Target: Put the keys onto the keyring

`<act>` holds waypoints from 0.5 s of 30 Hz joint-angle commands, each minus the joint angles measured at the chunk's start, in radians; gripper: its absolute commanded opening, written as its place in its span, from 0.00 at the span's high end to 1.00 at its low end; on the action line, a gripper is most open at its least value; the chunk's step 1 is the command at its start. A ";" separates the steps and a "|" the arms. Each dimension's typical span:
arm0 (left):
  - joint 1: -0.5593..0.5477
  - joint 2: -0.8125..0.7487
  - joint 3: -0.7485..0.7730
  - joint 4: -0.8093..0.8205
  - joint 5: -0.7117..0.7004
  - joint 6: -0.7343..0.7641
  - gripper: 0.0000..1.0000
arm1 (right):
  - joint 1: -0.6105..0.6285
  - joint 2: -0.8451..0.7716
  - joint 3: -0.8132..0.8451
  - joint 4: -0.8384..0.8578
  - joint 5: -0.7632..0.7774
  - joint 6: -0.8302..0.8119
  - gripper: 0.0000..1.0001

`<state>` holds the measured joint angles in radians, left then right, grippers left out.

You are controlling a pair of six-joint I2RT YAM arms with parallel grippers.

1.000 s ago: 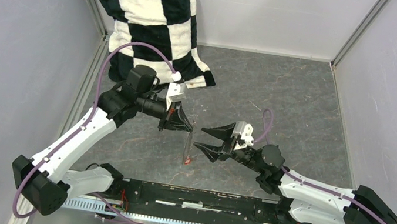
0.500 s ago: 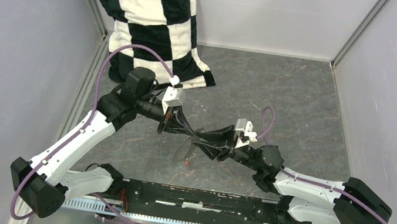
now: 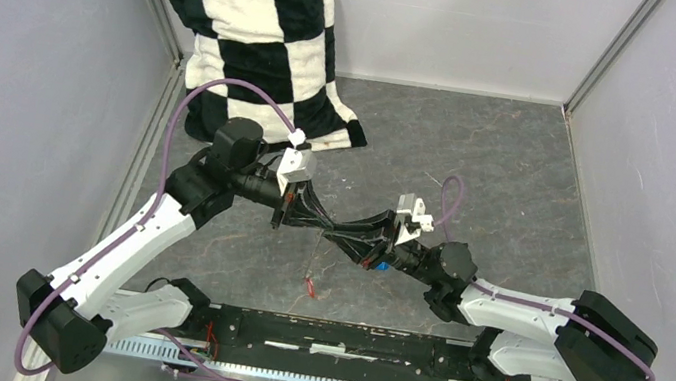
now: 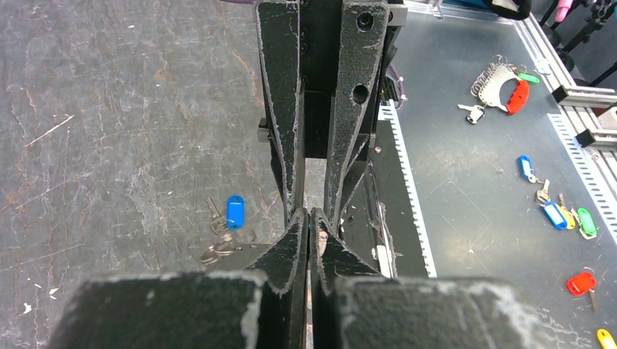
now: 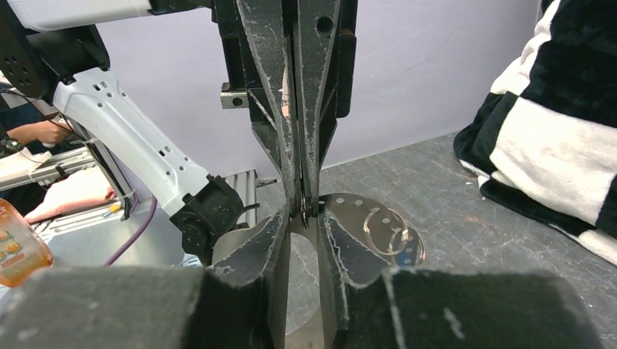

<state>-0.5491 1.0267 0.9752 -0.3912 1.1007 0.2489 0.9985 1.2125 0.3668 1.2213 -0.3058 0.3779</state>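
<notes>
Hold: left claw [image 3: 317, 220] clenched on thin grey metal keyring [image 3: 316, 253], red-headed key [image 3: 310, 290] dangling beneath, seemingly raised for handover | right claw [image 5: 305, 217] narrowly parted alongside, grip unconfirmed | blue-headed key [image 4: 233, 211] on grey counter [image 3: 518, 177]

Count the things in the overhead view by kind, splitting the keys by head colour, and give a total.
Red-headed key: 1
Blue-headed key: 1
Keyring: 1
Robot arms: 2, the left arm and the right arm
Checkered cloth: 1
Total: 6
</notes>
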 commanded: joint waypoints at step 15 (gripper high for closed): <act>-0.023 0.010 -0.011 0.138 0.068 -0.232 0.75 | -0.018 -0.049 -0.034 0.170 0.081 0.095 0.99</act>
<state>-0.5594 1.0229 0.9718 -0.2943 1.0889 0.1200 0.9924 1.2022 0.3496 1.2671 -0.2749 0.4263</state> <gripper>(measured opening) 0.179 0.014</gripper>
